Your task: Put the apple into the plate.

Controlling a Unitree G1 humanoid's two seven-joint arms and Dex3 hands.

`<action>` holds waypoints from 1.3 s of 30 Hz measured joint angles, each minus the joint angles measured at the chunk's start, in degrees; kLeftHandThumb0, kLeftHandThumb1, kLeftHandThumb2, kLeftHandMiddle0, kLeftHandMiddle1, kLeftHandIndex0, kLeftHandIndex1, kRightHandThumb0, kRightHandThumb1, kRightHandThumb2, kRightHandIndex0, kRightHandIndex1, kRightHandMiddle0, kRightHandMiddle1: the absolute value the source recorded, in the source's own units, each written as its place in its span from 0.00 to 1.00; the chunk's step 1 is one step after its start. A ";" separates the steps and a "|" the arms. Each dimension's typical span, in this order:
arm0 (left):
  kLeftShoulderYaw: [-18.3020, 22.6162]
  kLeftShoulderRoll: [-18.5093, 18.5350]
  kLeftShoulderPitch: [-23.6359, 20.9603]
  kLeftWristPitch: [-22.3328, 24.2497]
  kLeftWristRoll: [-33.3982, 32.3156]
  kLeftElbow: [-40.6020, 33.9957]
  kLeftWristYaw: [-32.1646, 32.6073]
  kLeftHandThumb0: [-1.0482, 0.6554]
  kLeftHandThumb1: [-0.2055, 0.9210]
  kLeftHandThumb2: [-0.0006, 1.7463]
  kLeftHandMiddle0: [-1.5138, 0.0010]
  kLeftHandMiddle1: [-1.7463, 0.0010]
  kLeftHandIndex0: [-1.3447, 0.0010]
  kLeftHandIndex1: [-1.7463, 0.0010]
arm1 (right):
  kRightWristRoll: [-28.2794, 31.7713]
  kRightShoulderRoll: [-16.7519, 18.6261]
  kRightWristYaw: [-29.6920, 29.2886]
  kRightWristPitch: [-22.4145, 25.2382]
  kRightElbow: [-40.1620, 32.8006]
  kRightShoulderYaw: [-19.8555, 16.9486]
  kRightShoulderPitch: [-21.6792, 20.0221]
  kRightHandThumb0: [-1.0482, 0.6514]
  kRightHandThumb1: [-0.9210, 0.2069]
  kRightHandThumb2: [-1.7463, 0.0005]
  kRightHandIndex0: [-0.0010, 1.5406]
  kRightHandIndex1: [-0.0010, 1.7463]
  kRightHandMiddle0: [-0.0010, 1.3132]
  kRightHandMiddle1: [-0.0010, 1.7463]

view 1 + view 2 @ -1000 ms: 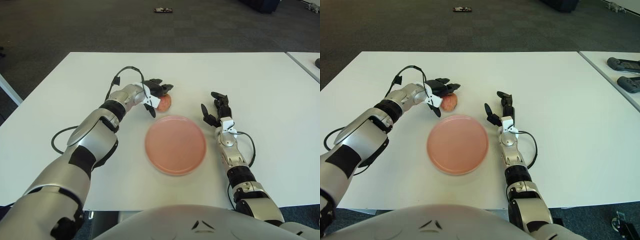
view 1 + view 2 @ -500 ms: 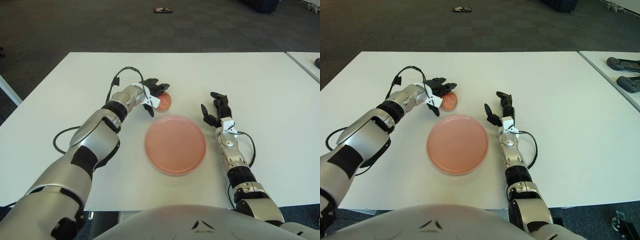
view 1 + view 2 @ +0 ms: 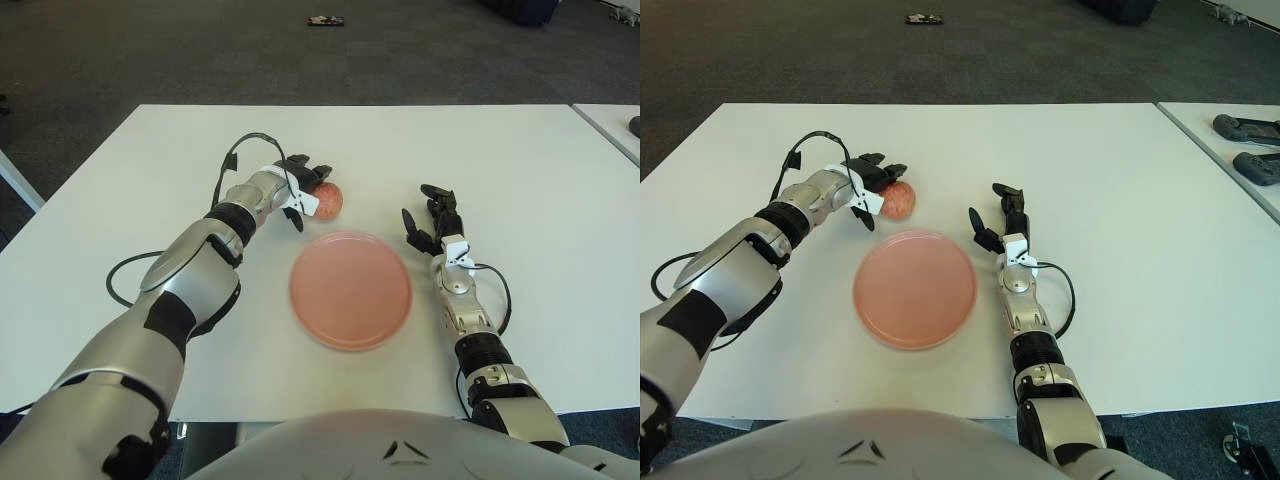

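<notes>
Left hand (image 3: 303, 188) touching apple (image 3: 327, 201), plate (image 3: 351, 289) nearby, right hand (image 3: 432, 222) beside plate

Bright, even light from overhead falls on the white tabletop (image 3: 560, 200), which shows only soft, faint shadows and no glare. The dark floor (image 3: 150, 50) beyond its far edge looks dim. Focus is sharp throughout.

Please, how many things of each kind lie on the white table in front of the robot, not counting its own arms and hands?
Apple: 1, against the left hand, beyond the plate
Plate: 1, pink, with nothing on it
Total: 2
</notes>
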 measured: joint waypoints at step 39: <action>0.88 -1.94 0.67 -3.46 -1.32 3.89 7.55 0.02 0.83 0.01 1.00 1.00 1.00 1.00 | -0.04 0.01 -0.50 -0.01 0.89 0.09 -0.54 0.29 0.22 0.59 0.21 0.20 0.00 0.54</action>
